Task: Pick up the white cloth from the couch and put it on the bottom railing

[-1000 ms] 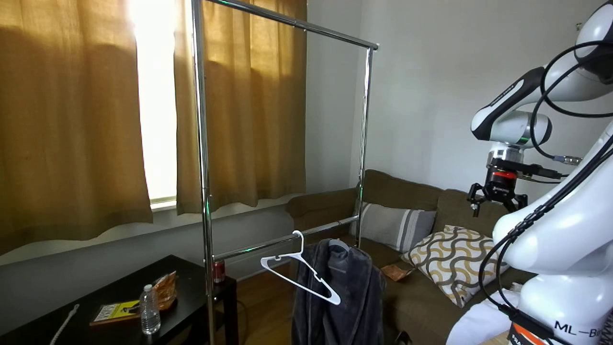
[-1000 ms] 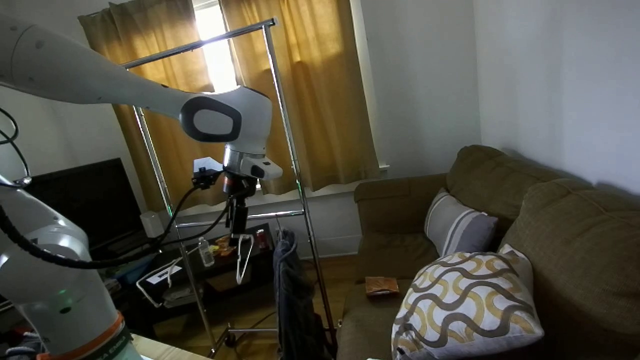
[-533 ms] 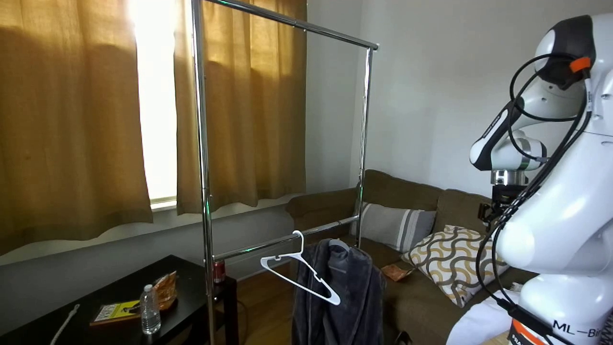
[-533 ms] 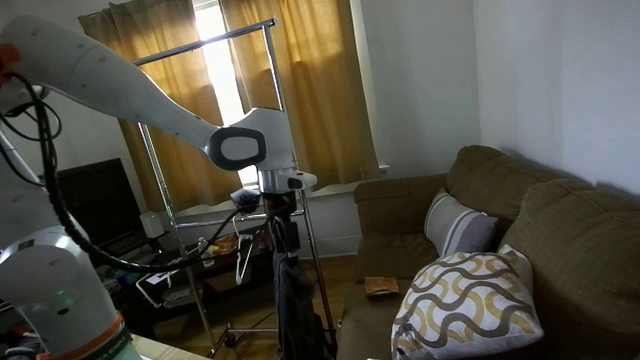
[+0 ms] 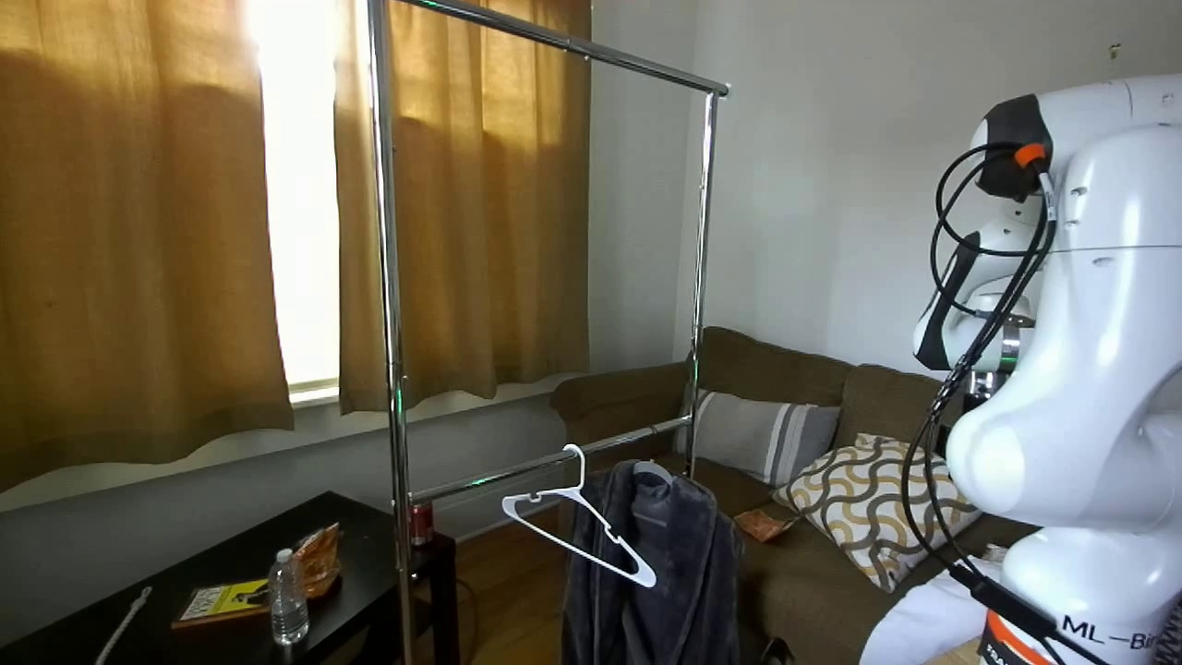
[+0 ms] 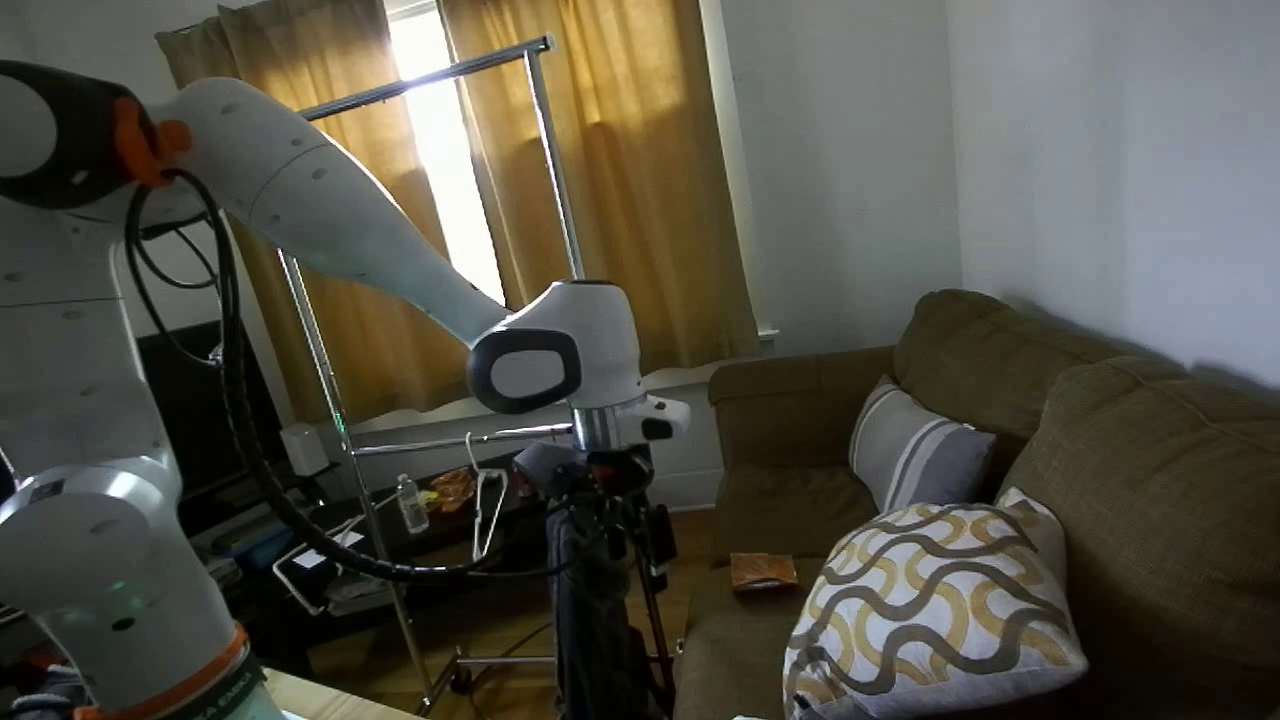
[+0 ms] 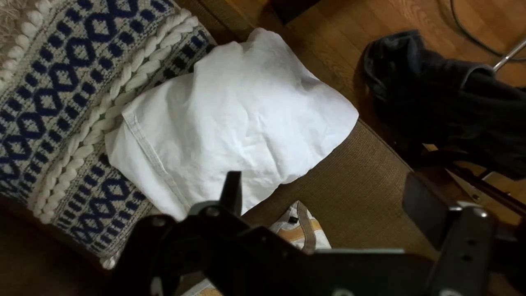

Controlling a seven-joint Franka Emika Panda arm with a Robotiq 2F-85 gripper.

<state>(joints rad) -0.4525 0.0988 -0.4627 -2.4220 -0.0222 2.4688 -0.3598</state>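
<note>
The white cloth (image 7: 246, 119) lies crumpled on the couch (image 7: 353, 185), partly over a blue-and-cream patterned cushion, in the wrist view. In an exterior view part of the cloth (image 5: 923, 621) shows beside the robot base. My gripper (image 7: 328, 201) is open and empty, its fingers wide apart; the left fingertip overlaps the cloth's near edge in the picture, and contact cannot be told. In an exterior view the gripper (image 6: 638, 545) points down in front of the rack; elsewhere the arm mostly hides it. The bottom railing shows in both exterior views (image 5: 499, 477) (image 6: 400, 448).
A dark grey garment (image 5: 651, 563) and a white hanger (image 5: 582, 522) hang on the rack. A wavy-patterned cushion (image 6: 930, 600), a grey striped cushion (image 6: 915, 450) and an orange packet (image 6: 763, 573) are on the couch. A dark table (image 5: 323, 526) holds a bottle (image 5: 288, 600).
The arm has lowered and swung, carrying the gripper down and to the right in an exterior view, and behind the arm's own links in an exterior view. Cloth and rack have not moved.
</note>
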